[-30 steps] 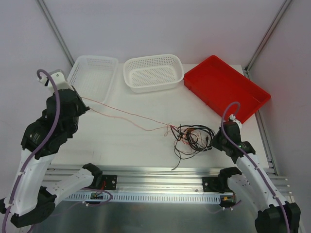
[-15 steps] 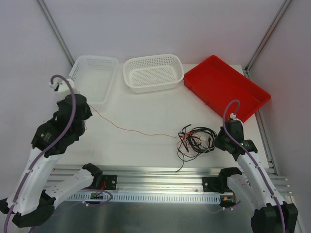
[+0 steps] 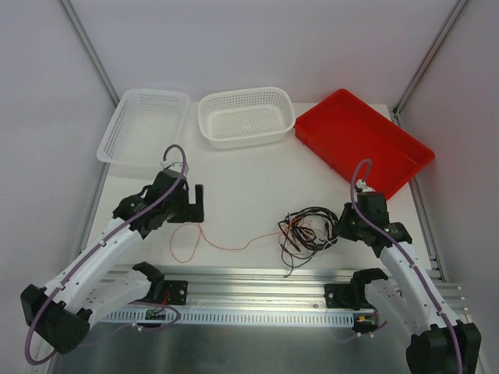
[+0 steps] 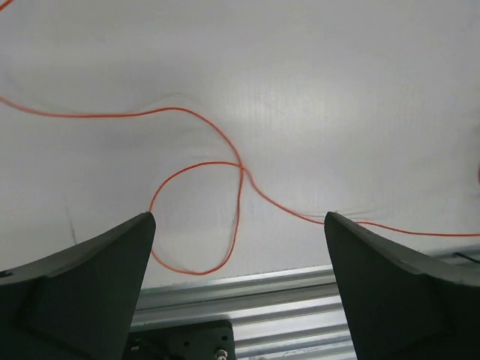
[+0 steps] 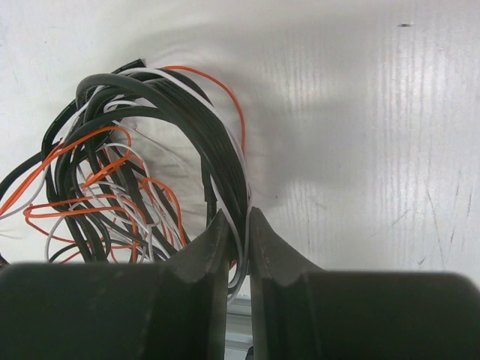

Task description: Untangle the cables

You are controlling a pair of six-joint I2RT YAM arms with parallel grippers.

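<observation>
The cables form a tangle [image 3: 308,230] of black, white and red-orange strands right of the table's middle. My right gripper [image 3: 341,226] is shut on the tangle's right edge. In the right wrist view its fingertips [image 5: 238,217] pinch black and white strands of the bundle [image 5: 135,172]. One red-orange wire [image 3: 231,248] trails left from the tangle and lies slack in a loop on the table. My left gripper [image 3: 195,204] hangs open just above that loop. In the left wrist view the loop [image 4: 240,169] lies between and beyond the wide-apart fingers [image 4: 97,277], touching neither.
Two white mesh baskets [image 3: 144,128] [image 3: 245,117] and a red tray [image 3: 362,140] stand along the far side. An aluminium rail [image 3: 257,280] runs along the near edge, right under the wire loop.
My left arm came down from beside the left basket to the table's left middle and opened. The red-orange wire it held taut now lies slack. The right gripper and tangle shifted slightly left.
</observation>
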